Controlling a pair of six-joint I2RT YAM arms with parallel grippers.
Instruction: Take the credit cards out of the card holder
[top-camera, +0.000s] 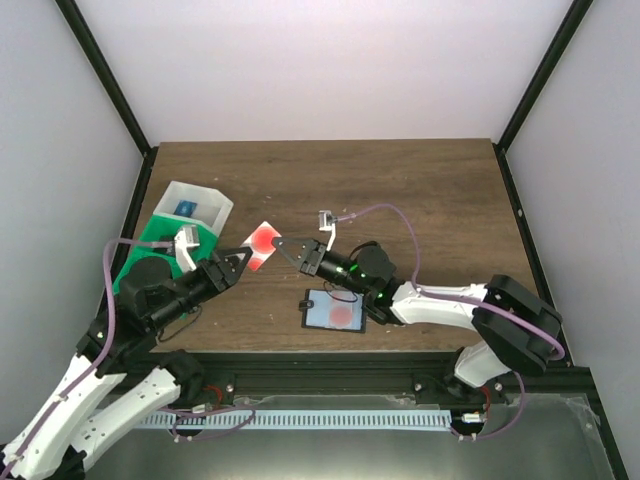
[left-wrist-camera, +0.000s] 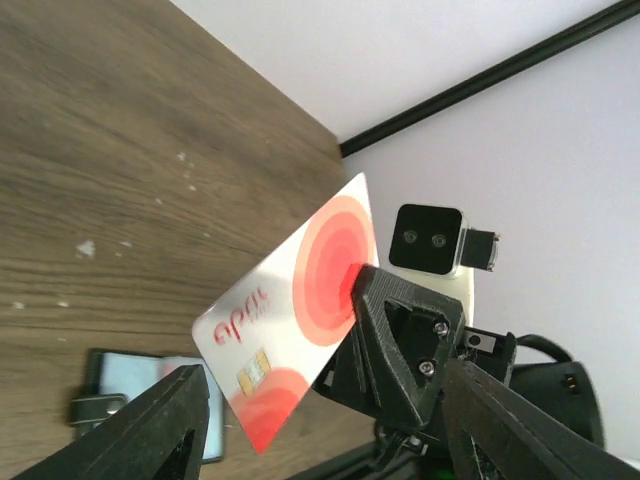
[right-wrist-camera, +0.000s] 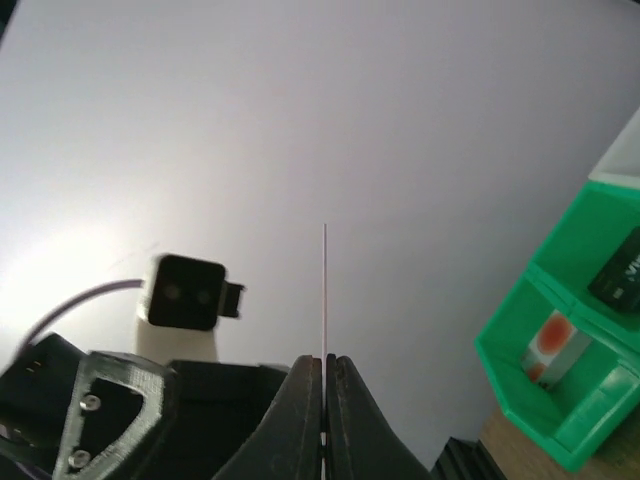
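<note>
- Credit card, thin white plastic with red circles, is being held up in the air over the brown wooden table, between the two grippers.
- It is being pinched at one edge by the black two-finger right gripper, and the jaws are being pressed tight together on it.
- The black two-finger left gripper is being held wide, just beside the other end of the card, and nothing is being gripped by it.
- The small flat black card holder with a grey-blue inside is lying open and flat on the table, near the front edge.
- The card is being judged as very light, stiff but a little bendy, and smooth, so it could be sliding out of a weak pinch.
- The best hold is being judged as flat on both faces, near a short edge, with the fingers well onto the card.
- Counted: one card is being held in the air, and a second card with a red spot seems to be sitting in the holder.
- One holder and two grippers are being counted.
- Green and white plastic bins are standing at the left side of the table, and how many things are lying in them cannot be told.
</note>
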